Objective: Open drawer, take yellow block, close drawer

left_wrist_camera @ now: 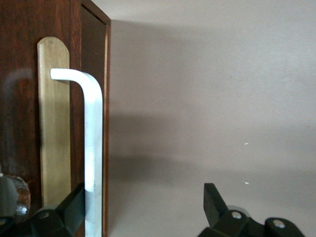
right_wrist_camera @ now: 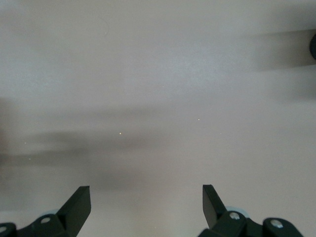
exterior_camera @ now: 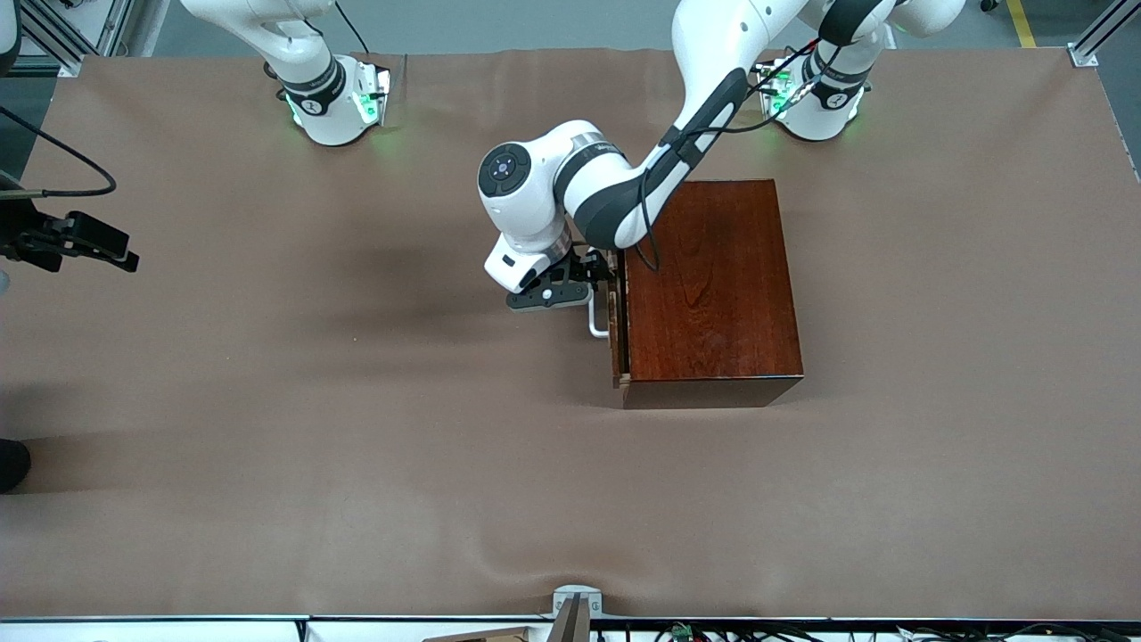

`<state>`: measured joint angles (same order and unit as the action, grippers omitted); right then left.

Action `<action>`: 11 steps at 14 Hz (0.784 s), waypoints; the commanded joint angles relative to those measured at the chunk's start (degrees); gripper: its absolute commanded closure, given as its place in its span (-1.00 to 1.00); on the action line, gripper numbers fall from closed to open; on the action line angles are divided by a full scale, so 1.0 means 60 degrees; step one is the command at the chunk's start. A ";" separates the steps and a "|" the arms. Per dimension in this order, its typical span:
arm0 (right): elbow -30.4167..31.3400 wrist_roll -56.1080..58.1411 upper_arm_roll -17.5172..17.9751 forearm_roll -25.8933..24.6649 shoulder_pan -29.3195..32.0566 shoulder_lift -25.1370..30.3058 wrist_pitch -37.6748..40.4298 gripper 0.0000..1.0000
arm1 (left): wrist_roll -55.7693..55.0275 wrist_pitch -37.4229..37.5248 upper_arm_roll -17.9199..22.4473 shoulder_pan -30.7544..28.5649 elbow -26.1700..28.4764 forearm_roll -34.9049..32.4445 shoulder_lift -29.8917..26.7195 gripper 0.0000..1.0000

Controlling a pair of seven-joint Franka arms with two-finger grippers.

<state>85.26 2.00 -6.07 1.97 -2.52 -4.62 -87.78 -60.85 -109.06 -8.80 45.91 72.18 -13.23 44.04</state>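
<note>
**Pulling on the drawer handle, nothing grabbed yet**

Hanging right at the box front, the left gripper (exterior_camera: 584,283) is sitting with its black fingers (left_wrist_camera: 73,207) spread wide; one finger is hooked behind the white U-shaped bar handle (left_wrist_camera: 94,148), the other well clear of it, so it's not gripping anything. That handle is sticking out of the dark reddish-brown drawer (exterior_camera: 615,330) front, which is looking only a crack out from the glossy mahogany-coloured rectangular wooden box (exterior_camera: 709,285). Can't spot the yellow block anywhere. Meanwhile the right gripper (exterior_camera: 116,245) is waiting over the brown table cloth (exterior_camera: 357,446) at the right arm's end, fingers (right_wrist_camera: 79,202) released and empty.
</note>
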 commanded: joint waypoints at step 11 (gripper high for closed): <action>0.0145 0.0033 0.0045 -0.0109 0.0025 0.0243 -0.0019 -1.00 | -0.0551 -0.1773 -0.0041 0.0274 -0.0458 0.0520 0.0423 -1.00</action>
<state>85.26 2.00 -6.07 1.97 -2.52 -4.62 -87.78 -63.22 -116.51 -8.92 46.50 72.13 -11.34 44.49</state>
